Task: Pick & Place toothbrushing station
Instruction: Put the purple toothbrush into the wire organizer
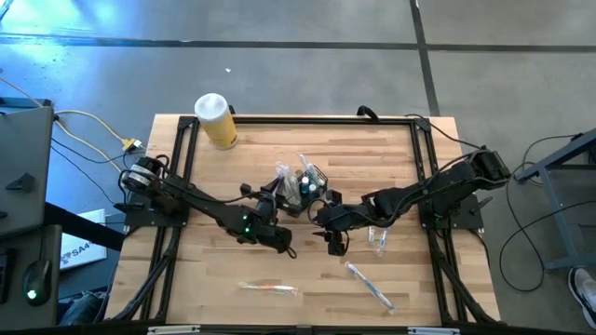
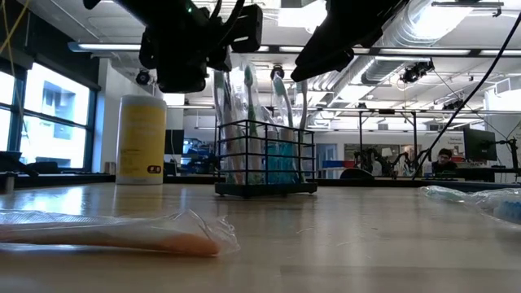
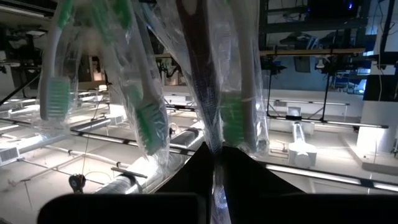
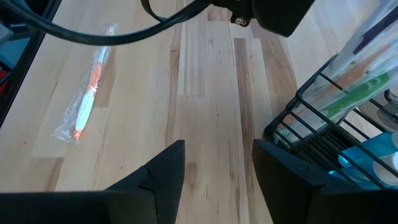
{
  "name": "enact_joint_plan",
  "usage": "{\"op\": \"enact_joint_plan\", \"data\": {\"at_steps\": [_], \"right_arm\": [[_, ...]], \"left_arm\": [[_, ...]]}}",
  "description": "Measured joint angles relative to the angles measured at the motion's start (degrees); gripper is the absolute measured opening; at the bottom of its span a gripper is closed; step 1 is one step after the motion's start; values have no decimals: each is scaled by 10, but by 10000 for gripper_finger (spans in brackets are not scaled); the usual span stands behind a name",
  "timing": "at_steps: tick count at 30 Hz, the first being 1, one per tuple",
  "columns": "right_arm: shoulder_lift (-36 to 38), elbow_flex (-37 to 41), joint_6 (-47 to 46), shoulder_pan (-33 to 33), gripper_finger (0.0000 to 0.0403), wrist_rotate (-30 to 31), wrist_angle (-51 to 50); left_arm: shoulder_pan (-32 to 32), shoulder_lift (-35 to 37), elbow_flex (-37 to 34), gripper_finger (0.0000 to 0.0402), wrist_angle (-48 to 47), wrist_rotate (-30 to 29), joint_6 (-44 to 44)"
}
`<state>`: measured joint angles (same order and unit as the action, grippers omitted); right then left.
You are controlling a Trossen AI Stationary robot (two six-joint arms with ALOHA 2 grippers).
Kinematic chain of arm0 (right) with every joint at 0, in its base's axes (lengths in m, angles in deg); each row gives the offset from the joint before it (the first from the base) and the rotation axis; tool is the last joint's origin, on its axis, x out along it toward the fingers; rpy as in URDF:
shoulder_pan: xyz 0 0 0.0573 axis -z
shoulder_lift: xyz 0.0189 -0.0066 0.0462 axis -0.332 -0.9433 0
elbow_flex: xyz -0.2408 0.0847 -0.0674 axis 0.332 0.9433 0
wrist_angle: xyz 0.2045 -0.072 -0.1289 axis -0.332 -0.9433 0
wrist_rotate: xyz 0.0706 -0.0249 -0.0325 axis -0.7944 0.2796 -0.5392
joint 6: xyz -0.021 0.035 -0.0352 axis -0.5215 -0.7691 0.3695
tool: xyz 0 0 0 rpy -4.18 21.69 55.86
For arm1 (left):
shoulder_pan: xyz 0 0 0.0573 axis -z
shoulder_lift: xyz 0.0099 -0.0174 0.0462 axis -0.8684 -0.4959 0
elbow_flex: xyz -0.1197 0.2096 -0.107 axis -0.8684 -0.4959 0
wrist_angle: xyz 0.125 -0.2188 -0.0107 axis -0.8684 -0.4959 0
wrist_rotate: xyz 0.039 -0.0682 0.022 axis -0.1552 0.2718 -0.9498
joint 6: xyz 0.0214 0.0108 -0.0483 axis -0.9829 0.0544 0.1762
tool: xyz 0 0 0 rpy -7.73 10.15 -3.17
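The black slatted caddy [image 1: 312,183] stands on the wooden table and holds several wrapped toothbrushes upright; it also shows in the low view [image 2: 264,163]. My left gripper [image 1: 277,194] is just above the caddy's left side, shut on one wrapped toothbrush [image 3: 205,74]. My right gripper [image 4: 217,168] is open and empty, well above the table just near of the caddy [image 4: 336,137]. In the high view my right gripper [image 1: 318,219] points toward the table's left. My left gripper pinches the wrapper of one toothbrush [image 3: 215,149] between its two shut fingers, at the brush's upper part. In the low view the gripper [image 2: 195,57] is above the caddy. The brush [image 2: 224,122] stands upright below it, its lower end inside the caddy.
A yellow jar with a white lid [image 1: 214,119] stands at the far left. An orange wrapped toothbrush [image 1: 270,288] lies near the front edge. Another wrapped brush [image 1: 368,284] lies front right, and a small wrapped item [image 1: 377,237] lies under the right arm.
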<state>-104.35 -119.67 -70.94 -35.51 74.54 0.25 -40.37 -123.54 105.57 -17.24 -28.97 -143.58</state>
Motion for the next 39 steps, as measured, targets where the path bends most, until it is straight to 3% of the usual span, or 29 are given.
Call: {"op": "enact_joint_plan", "data": {"at_steps": [13,21,39], "right_arm": [[0,0,4,0,180,0,5],[0,0,4,0,180,0,4],[0,0,4,0,180,0,4]], "left_arm": [[0,0,-12,19,41,37,-15],[0,0,-12,19,48,123,-40],[0,0,-12,19,58,135,-36]]}}
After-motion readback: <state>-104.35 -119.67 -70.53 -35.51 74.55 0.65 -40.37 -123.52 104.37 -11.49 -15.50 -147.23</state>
